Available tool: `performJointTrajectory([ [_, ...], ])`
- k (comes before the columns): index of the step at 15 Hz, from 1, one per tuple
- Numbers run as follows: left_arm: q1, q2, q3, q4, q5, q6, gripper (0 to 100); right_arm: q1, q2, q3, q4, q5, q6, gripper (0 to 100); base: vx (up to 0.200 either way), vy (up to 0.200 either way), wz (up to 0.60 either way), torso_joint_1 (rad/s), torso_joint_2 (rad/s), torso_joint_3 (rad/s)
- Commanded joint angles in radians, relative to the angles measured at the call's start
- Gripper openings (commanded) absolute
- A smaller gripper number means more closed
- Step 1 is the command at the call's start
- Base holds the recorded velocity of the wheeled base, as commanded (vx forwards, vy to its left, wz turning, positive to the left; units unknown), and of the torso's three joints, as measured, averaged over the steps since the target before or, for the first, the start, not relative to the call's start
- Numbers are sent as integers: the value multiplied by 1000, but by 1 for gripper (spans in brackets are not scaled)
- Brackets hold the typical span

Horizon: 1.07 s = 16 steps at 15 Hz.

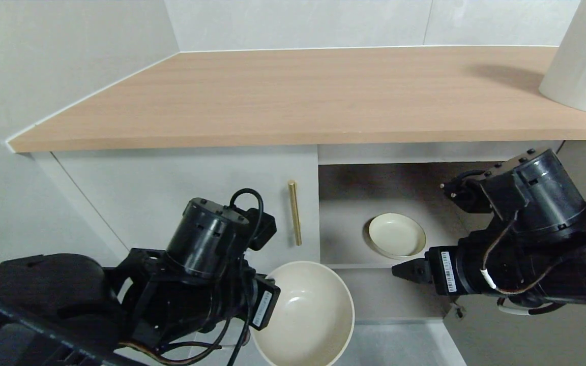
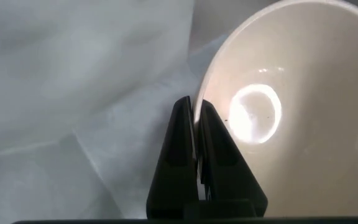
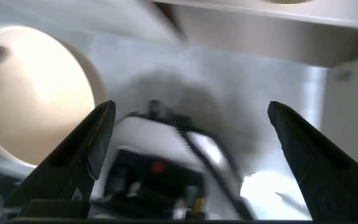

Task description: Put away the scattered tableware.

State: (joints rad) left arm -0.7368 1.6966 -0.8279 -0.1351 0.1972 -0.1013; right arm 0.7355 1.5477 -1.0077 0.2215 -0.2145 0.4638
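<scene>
Centrally, the left tool [image 2: 196,107] is closed on the rim of a large cream bowl [image 1: 305,310], with the wall pinched between its two fingers. It holds the bowl in the air in front of the cabinet, with the bowl's mouth turned up toward the head camera. The bowl sits just below the brass handle [image 1: 294,212] of the closed left-hand door [image 1: 181,178], and a bright reflection lies at the bottom of its inside.

The right tool [image 3: 191,111] grips nothing — its two fingers are spread wide. It hangs before the open right-hand compartment, pointing toward the bowl and apart from it.

Inside that compartment a small cream dish [image 1: 397,235] lies flat on the shelf [image 1: 344,229], near the shelf's front edge.

Above the cabinet runs the wooden worktop [image 1: 298,96] — a white ribbed vessel [image 1: 585,56] stands at its right end, partly cut off by the edge of the head view.
</scene>
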Motion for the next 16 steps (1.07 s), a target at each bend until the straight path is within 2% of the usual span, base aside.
performJointTrajectory([
  [1, -59, 71, -43, -14, 33, 0, 0, 39, 37, 17, 2, -62, -13, 100, 0, 0, 0, 0, 0, 0],
  [3, -107, 83, -57, -18, 73, -17, 0, 54, 84, 20, 1, -80, -13, 100, 0, 0, 0, 0, 0, 0],
  [5, -170, 118, -102, -21, 148, -118, 0, 68, 115, 24, 1, -86, -13, 100, 0, 0, 0, 0, 0, 0],
  [6, -185, 138, -125, -21, 215, -158, 0, 68, 129, 24, 1, -91, -11, 100, 0, 0, 0, 0, 0, 0],
  [9, -185, 144, -137, -24, 232, -164, 0, 68, 131, 24, -17, -91, -8, 100, 0, 0, 0, 0, 0, 0],
  [10, -187, 138, -139, -26, 232, -192, 0, 68, 146, 32, -50, -94, -7, 100, 0, 0, 0, 0, 0, 0],
  [11, -187, 133, -139, -26, 232, -196, 0, 68, 158, 34, -68, -97, -5, 100, 0, 0, 0, 0, 0, 0],
  [16, -199, 120, -137, -26, 232, -199, 0, 62, 195, 52, -162, -102, 7, 100, 0, 0, 0, 0, 0, 0],
])
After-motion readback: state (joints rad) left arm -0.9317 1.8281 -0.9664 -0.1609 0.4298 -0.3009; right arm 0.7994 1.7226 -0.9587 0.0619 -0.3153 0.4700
